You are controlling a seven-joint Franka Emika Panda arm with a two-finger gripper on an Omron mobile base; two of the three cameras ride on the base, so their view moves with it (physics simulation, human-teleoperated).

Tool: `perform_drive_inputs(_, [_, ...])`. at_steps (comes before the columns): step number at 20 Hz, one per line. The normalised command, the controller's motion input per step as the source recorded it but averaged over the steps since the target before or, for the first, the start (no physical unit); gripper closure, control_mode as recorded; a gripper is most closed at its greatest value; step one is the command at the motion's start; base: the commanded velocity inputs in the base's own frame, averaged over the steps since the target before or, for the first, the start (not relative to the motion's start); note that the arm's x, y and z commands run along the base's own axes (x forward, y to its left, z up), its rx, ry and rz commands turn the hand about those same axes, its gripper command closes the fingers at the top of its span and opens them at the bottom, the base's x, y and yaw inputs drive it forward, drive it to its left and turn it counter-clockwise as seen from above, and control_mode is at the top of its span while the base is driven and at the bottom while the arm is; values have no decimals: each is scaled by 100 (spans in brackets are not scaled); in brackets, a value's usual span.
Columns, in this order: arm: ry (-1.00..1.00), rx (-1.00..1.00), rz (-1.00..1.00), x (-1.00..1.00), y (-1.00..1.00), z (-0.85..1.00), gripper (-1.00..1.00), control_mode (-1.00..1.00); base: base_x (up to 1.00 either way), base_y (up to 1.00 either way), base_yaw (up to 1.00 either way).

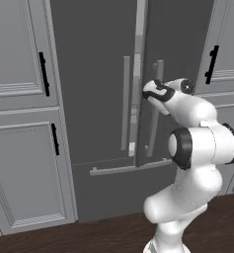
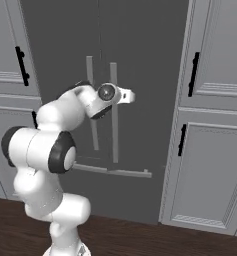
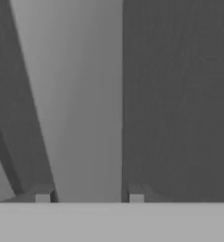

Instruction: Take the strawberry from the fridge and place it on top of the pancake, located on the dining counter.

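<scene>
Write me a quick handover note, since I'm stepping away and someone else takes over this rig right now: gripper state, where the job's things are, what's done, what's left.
Gripper: jaws closed on the pale silver bar handle of the right door.
Tall dark grey French-door fridge: right door cracked open a sliver in the left base view, pale interior showing in the gap; left door and bottom drawer shut.
Done: arm brought up to the handle.
Left: pull the door wide, find the strawberry inside, carry it to the pancake on the dining counter.
</scene>
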Motion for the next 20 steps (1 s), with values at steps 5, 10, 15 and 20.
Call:
perform_drive_inputs(5, [-1, 15, 13, -100, -100, -4, 100, -100, 0, 0, 0])
perform_drive_inputs(10, [-6, 16, 8, -89, -100, -2, 100, -100, 0, 0, 0])
perform_drive_inputs(15, [0, 19, 1, -57, -96, 2, -100, -100, 0, 0, 0])
perform_drive_inputs(20, [0, 16, 0, -48, -86, 3, -100, -100, 0, 0, 0])
